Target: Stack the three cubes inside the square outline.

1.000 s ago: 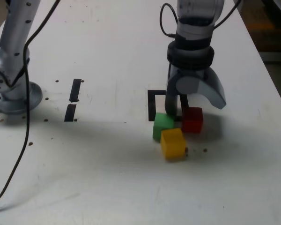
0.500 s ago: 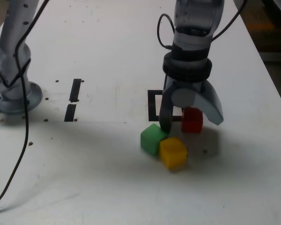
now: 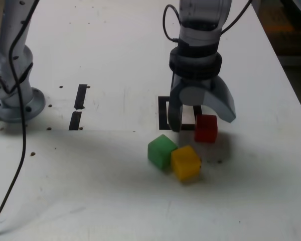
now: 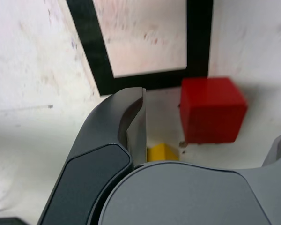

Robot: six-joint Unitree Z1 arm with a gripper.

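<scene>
Claw [image 3: 204,125] wide open, empty, astride red [image 3: 206,128] at the outline's [image 3: 163,113] near-right corner. Yellow [image 3: 185,163] and green [image 3: 162,151] sit together, nearer the bench's [image 3: 115,201] near edge. We judge: first pick; lower, close on red.

Exterior view: off-arm, raised, looking down across table [image 3: 110,191], wider; wrist view: close, looking down past gripper [image 4: 206,154]; both share square outline [image 4: 145,80], red cube [image 4: 211,110], part of yellow cube [image 4: 162,153]
</scene>
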